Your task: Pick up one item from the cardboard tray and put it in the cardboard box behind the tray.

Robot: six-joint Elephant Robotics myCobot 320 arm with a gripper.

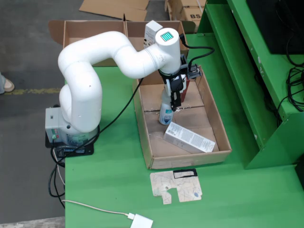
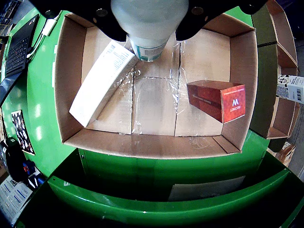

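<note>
Your jaws are clamped on the bottle [image 1: 166, 110], low in the tray [image 1: 221, 130]; lifting, it could slip or clip the white carton [image 2: 102, 81] beside them.

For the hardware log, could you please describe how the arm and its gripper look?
The arm is glossy white with rounded, tubular links on a grey base. Its wrist end cap carries a teal display. The gripper is black and narrow, and black cables run from the wrist and the base.
</note>
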